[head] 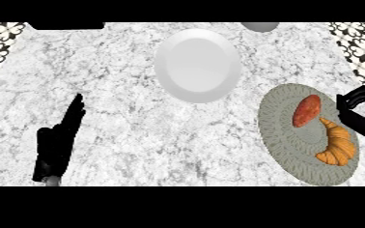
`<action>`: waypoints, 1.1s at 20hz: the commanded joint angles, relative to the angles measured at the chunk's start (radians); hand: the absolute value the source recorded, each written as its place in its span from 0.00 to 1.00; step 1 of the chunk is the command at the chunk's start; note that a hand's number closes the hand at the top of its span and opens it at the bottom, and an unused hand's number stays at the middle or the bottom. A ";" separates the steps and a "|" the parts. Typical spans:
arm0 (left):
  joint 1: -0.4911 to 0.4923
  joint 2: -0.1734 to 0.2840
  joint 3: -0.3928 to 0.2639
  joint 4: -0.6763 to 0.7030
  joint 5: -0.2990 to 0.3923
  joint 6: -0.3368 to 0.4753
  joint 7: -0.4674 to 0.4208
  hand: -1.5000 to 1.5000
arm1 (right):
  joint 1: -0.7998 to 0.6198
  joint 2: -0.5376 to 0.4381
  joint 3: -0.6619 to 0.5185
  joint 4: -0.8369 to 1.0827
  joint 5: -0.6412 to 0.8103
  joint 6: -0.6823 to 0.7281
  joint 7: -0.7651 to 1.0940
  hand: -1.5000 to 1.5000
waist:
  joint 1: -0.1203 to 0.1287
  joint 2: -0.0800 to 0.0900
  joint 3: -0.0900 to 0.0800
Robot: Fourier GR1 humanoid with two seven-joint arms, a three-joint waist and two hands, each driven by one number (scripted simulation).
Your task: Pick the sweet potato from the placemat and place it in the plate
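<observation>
We judge the sweet potato (307, 110) firm, light, rough enough to grip; we'd take it across its thicker middle. It lies on the round grey woven placemat (281, 125), just beside a curved croissant (338, 145). Our right hand (349, 111) is near it, fingers parted. The glossy white plate (197, 65) sits apart on marble counter (128, 125). Our left hand (61, 140) rests open.

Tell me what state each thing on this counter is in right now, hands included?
Sweet potato: lying on the placemat, not held.
Croissant: lying on the placemat beside the sweet potato.
Placemat: flat on the counter, at right.
Plate: nothing on it.
Left hand: open, fingers straight, resting.
Right hand: at the placemat's right edge, holding nothing; fingers unclear.
</observation>
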 commanded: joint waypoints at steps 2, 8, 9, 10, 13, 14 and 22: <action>-0.024 -0.075 -0.006 0.054 0.022 0.026 0.018 0.50 | 0.035 0.249 -0.125 0.138 -0.124 -0.157 -0.141 1.00 | -0.007 -0.005 0.020; -0.075 -0.085 0.019 0.109 0.026 -0.010 0.016 0.50 | 0.039 0.204 -0.137 0.285 -0.173 0.232 -0.437 0.00 | 0.027 -0.013 0.013; -0.051 -0.100 0.009 0.130 0.024 -0.012 -0.021 0.50 | 0.070 0.206 -0.096 0.327 -0.101 0.222 -0.499 0.00 | 0.030 -0.011 0.013; -0.050 -0.116 -0.003 0.155 0.008 -0.004 -0.037 0.50 | 0.067 0.162 -0.078 0.310 -0.060 0.212 -0.462 0.00 | 0.028 -0.012 0.012; -0.107 -0.091 0.014 0.125 0.018 -0.017 0.029 0.50 | 0.012 0.060 -0.051 0.368 0.065 0.127 -0.371 0.00 | 0.036 -0.011 0.012; -0.082 -0.100 -0.001 0.108 0.011 -0.015 0.011 0.50 | 0.023 0.037 -0.047 0.345 0.099 0.077 -0.329 0.00 | 0.034 -0.014 0.011; -0.097 -0.121 0.022 0.149 -0.007 -0.010 0.005 0.50 | -0.120 -0.119 0.063 0.283 0.229 0.215 0.033 0.00 | 0.039 -0.016 0.010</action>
